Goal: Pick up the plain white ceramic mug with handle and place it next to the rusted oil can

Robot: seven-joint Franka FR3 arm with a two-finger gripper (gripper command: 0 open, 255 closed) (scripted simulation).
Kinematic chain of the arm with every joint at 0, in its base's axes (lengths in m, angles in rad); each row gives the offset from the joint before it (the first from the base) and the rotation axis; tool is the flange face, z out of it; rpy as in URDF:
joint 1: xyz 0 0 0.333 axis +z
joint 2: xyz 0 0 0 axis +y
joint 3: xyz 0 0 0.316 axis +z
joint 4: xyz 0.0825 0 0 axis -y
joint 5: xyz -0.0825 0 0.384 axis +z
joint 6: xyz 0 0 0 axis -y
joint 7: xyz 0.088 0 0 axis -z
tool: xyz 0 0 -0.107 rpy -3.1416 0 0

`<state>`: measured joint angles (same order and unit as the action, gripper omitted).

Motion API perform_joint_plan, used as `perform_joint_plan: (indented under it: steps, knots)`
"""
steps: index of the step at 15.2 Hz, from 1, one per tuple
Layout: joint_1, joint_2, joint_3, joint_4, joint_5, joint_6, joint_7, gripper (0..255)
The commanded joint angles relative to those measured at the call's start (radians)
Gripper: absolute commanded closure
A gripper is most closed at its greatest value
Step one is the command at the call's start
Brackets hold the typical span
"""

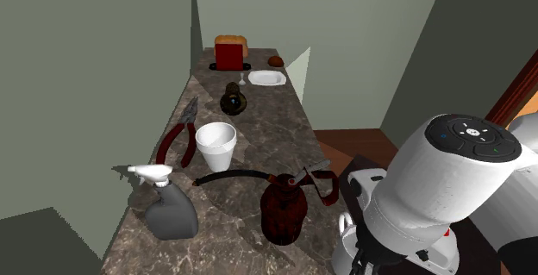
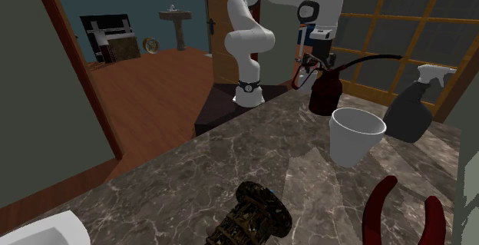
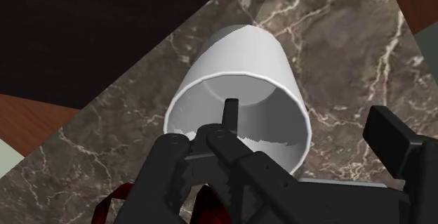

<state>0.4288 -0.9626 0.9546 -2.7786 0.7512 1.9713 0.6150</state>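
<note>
The white mug [image 3: 246, 68] stands on the marble counter [image 3: 337, 19] close to its edge, and I look down into its mouth. My gripper [image 3: 281, 152] hangs over the mug's rim, open, its fingers apart and not clasping the wall. In the shoulder view the mug [image 1: 345, 237] peeks out beside the arm at the counter's near right edge, right of the rusted oil can [image 1: 280, 206]. Dark red and black parts of the can [image 3: 112, 203] lie under the hand. The can [image 2: 326, 90] stands just in front of the gripper [image 2: 305, 65] in the second exterior view.
A handleless white cup [image 1: 215, 144], a grey spray bottle [image 1: 168, 204] and red pliers [image 1: 177, 140] lie beyond the can. A dark ornate object [image 1: 233, 99], a white dish [image 1: 265, 78] and a red toaster [image 1: 230, 53] stand farther back. A wall runs along the counter's left.
</note>
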Motion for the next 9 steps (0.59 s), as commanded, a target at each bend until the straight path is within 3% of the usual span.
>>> perform_joint_plan:
  steps: [1, 3, 7, 9]
  knots:
    - [0.000, 0.000, 0.000, 0.000, 0.000, 0.000, 0.000, 0]
    - [0.000, 0.000, 0.000, 0.000, 0.000, 0.000, 0.000, 0]
    - [0.003, -0.053, -0.104, 0.080, -0.084, -0.137, 0.017, 0]
    - [0.003, -0.053, -0.104, 0.080, -0.084, -0.137, 0.017, 0]
